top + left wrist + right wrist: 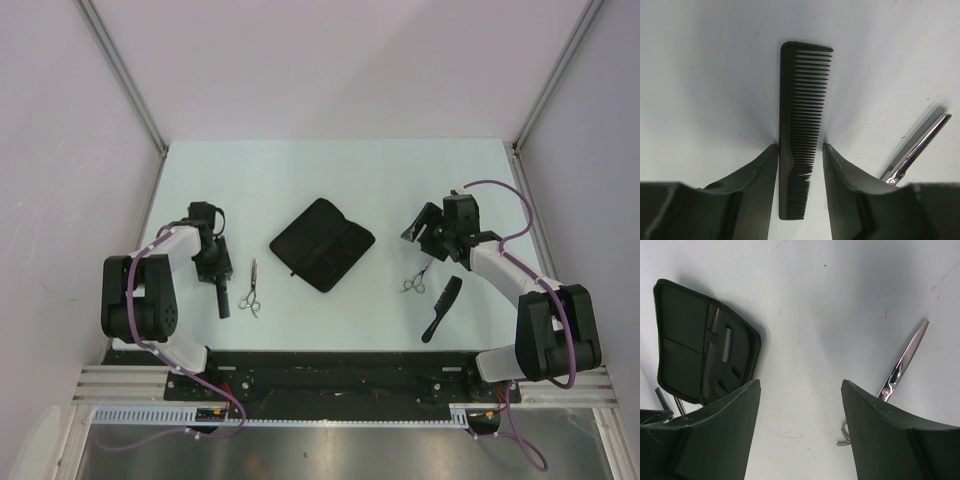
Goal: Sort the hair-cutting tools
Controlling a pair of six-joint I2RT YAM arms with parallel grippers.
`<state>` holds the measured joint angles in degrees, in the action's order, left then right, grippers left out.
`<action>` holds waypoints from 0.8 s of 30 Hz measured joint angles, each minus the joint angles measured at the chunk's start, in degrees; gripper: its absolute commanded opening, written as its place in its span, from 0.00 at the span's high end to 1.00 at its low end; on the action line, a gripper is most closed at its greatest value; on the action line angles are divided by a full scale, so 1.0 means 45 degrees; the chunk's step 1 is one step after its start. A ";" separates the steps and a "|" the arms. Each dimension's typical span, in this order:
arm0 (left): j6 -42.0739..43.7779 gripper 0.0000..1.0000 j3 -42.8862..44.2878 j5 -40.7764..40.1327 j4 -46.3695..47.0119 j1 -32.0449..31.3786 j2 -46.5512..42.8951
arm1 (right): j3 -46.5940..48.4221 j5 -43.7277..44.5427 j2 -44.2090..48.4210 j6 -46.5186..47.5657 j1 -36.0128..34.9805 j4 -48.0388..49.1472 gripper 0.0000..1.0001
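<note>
Left wrist view: left tool [800, 152] sits partly open astride the long narrow black plastic comb [802, 100] lying flat on the white desk [700, 100], not clamped yet. Looks like the pickup step; next it needs closing squarely. Meanwhile right tool [800, 390] hangs wide open, empty.

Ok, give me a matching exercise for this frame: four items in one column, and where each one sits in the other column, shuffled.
Items:
1. narrow comb
2. handled comb
3. fabric case
4. scissors on the right

Places:
A. middle of the table, lying open
B. between the fingers of the left end effector
C. right beside the right end effector
D. nearest the table's front right corner

Pairs: 1-B, 2-D, 3-A, 4-C
</note>
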<state>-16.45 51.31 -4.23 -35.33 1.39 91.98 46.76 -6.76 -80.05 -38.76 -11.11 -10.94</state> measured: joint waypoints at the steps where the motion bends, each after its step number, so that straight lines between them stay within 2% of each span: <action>1: -0.0015 0.56 0.0034 0.0005 -0.0034 -0.0005 0.0029 | 0.0000 0.0000 0.0000 0.0000 0.0000 0.0000 0.29; 10: -0.0024 0.68 0.0267 0.0029 -0.0233 -0.0034 0.0243 | 0.0000 0.0005 0.0000 -0.0005 0.0000 0.0000 0.29; 19: -0.0024 0.76 0.0364 0.0010 -0.0340 -0.0044 0.0301 | 0.0000 0.0000 0.0000 -0.0005 -0.0005 0.0024 0.29; 24: -0.0024 0.76 0.0369 -0.0029 -0.0364 -0.0073 0.0253 | 0.0000 -0.0005 0.0000 -0.0005 -0.0087 0.0058 0.29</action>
<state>-16.56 52.97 -4.36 -36.97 1.06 93.12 46.76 -6.79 -80.05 -38.79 -11.51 -10.68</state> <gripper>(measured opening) 0.344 0.709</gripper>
